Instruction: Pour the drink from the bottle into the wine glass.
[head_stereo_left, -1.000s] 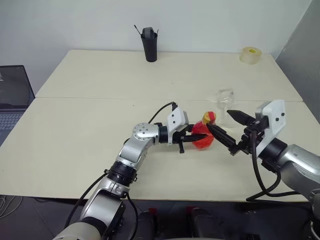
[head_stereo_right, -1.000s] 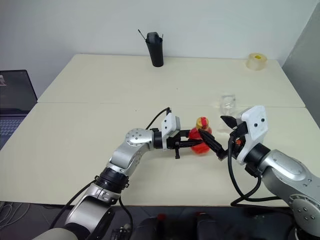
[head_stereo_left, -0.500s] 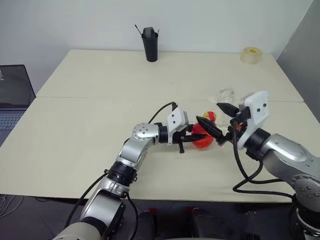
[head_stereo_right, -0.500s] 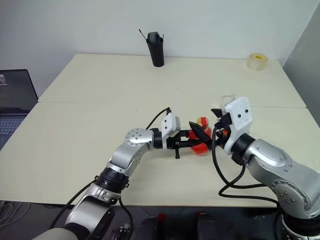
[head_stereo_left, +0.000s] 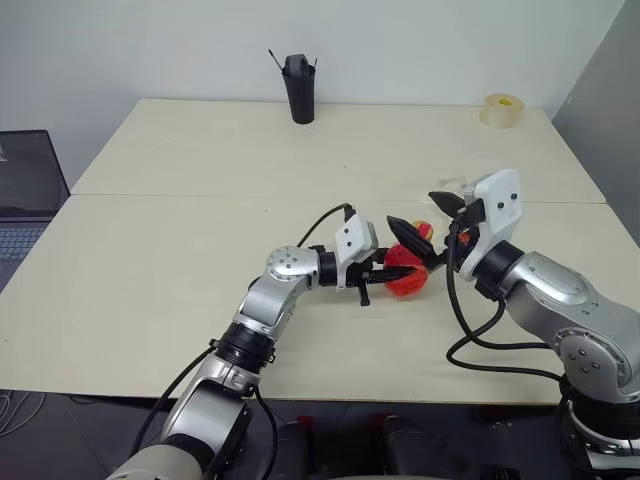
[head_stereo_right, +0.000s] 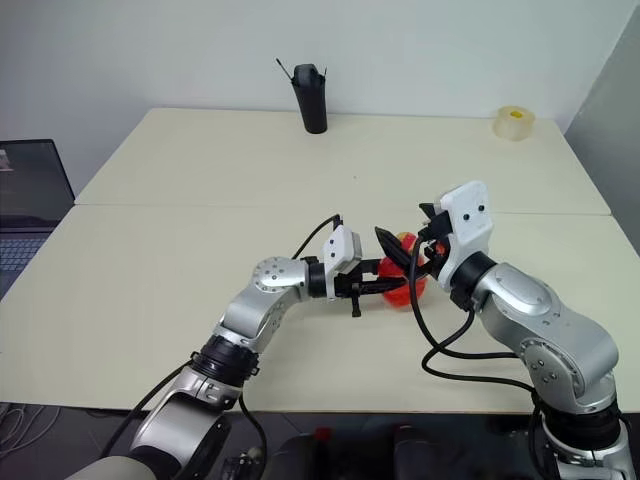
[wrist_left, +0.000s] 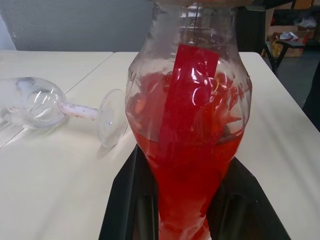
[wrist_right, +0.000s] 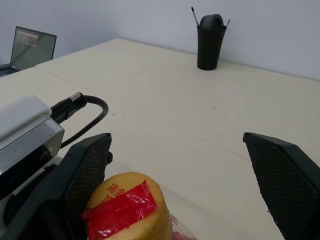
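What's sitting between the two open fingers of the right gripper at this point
The bottle's yellow cap, with its red seal, sits low between the open right gripper's fingers, nearer one finger, seen in the right wrist view. Behind it is bare table.

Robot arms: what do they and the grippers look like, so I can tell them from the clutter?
Both arms are silver-grey metal with rounded joints and black bands. Each wrist carries a white boxy block, with a black cable looping from it. The left gripper and right gripper each have two black tapered fingers; the right gripper's inner pads are cross-hatched.
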